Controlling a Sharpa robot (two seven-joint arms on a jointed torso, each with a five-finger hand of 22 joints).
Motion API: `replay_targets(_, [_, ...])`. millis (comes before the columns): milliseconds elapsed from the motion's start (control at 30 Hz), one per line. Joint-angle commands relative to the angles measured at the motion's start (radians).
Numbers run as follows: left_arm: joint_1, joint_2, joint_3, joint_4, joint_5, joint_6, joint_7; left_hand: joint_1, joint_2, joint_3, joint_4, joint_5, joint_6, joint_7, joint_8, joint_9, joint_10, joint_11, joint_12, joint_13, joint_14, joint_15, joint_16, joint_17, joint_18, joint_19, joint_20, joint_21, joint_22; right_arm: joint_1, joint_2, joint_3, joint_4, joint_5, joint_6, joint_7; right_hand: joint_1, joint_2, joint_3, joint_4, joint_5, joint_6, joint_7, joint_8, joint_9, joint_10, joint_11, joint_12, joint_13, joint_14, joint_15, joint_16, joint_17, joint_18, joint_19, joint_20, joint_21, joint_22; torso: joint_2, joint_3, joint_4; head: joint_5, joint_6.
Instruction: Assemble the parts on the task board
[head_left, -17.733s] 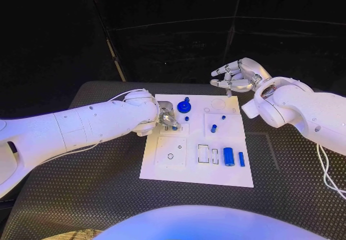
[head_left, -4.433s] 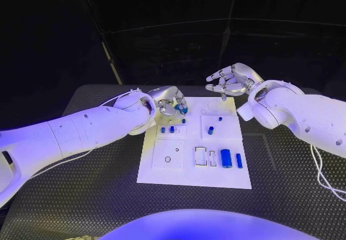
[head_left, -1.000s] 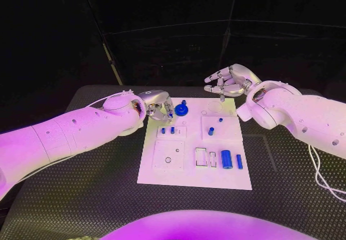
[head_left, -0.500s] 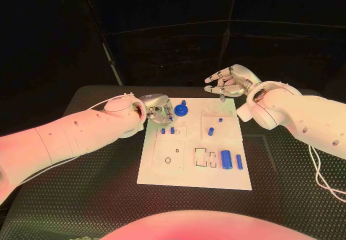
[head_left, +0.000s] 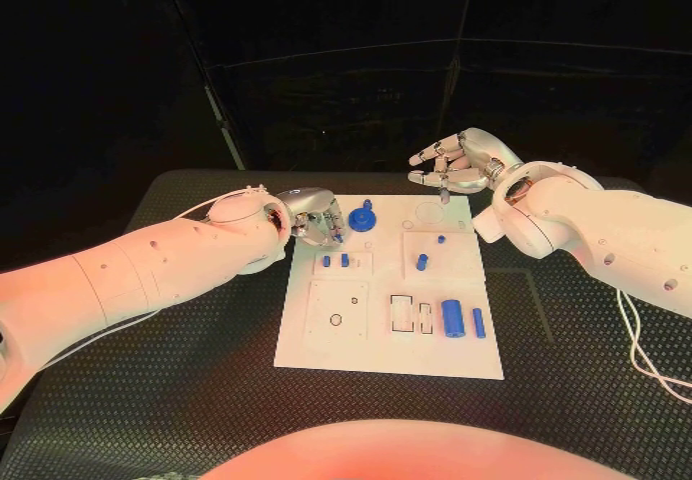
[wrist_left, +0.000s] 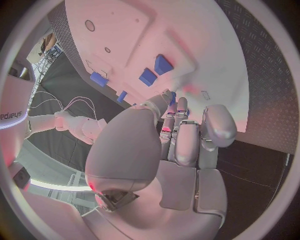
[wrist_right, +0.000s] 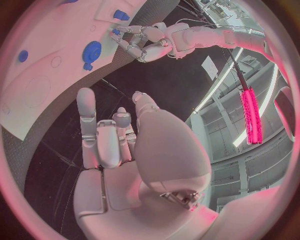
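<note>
My left hand (head_left: 320, 226) fingers (wrist_left: 178, 131) curled, holding a small blue part, above two small blue pegs (head_left: 335, 260) near task board (head_left: 329, 345) far-left corner; right hand (head_left: 454, 167) spread, empty, beyond far edge. Risk: descending fingers topple pegs.

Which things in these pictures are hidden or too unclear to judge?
- Left hand, head view: its own fingers and wrist cover the fingertips, so the pinched part is partly hidden.
- Left wrist view: the palm hides the task board near the fingertips.
- Right hand, head view: fingers curled; too small to see anything between them.
- Small blue parts, head view: too small to tell seated from loose.
</note>
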Motion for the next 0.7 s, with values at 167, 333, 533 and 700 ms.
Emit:
replay_targets(167, [0.001,0.004,0.001,-0.004,0.006,0.006,-0.004,-0.001,-0.011,0.01,-0.001,0.001,0.01,-0.001,-0.004,-0.001,0.008,-0.001,-0.005,0.002,0.022,0.005,-0.003,-0.002,-0.018,0.003,0.005,0.006,0.002,0.002,0.002,0.0,0.001,-0.001,0.006,0.009,0.002,0.011,0.005,-0.001,0.002,0.003,-0.002,0.005,0.0,-0.001,-0.003,0.007,0.001,0.019,-0.006,0.001,0.001,0.016,0.0,-0.001,-0.005,0.001,0.0,-0.0002,0.0002,0.0,-0.001])
replay_targets(333, [0.001,0.01,0.001,-0.006,0.006,0.01,-0.002,-0.001,-0.011,0.01,-0.001,0.001,0.01,-0.001,-0.004,-0.001,0.008,-0.001,-0.005,0.002,0.022,0.005,-0.003,-0.002,-0.018,0.003,0.005,0.006,0.002,0.002,0.002,0.0,0.001,-0.001,0.006,0.009,0.002,0.011,0.005,-0.001,0.002,0.003,-0.002,0.005,0.0,-0.001,-0.003,0.007,0.001,0.019,-0.006,0.001,0.001,0.016,0.0,-0.001,-0.005,0.001,0.0,0.0003,-0.0006,0.001,-0.002])
replay_targets(533, [0.001,0.015,0.001,-0.007,0.006,0.015,0.0,-0.002,-0.011,0.012,-0.001,0.001,0.012,-0.001,-0.005,-0.001,0.01,-0.001,-0.006,0.002,0.022,0.005,-0.003,-0.003,-0.018,0.003,0.005,0.006,0.003,0.002,0.001,0.0,0.001,-0.001,0.006,0.009,0.002,0.011,0.005,-0.001,0.002,0.003,-0.002,0.005,0.0,-0.001,-0.003,0.007,0.001,0.019,-0.006,0.001,0.001,0.016,0.0,-0.001,-0.005,0.001,0.0,0.0004,-0.0006,0.0,-0.003])
replay_targets(700, [0.001,0.018,0.001,-0.006,0.006,0.019,0.002,-0.003,-0.012,0.013,-0.002,0.001,0.014,-0.001,-0.005,-0.001,0.012,-0.002,-0.007,0.003,0.022,0.005,-0.003,-0.003,-0.018,0.003,0.005,0.008,0.004,0.002,0.001,0.0,0.001,-0.001,0.006,0.008,0.002,0.011,0.005,-0.001,0.002,0.003,-0.002,0.005,0.0,-0.001,-0.003,0.007,0.001,0.019,-0.006,0.001,0.001,0.016,0.0,-0.001,-0.005,0.001,-0.001,0.0003,0.0005,-0.001,-0.004])
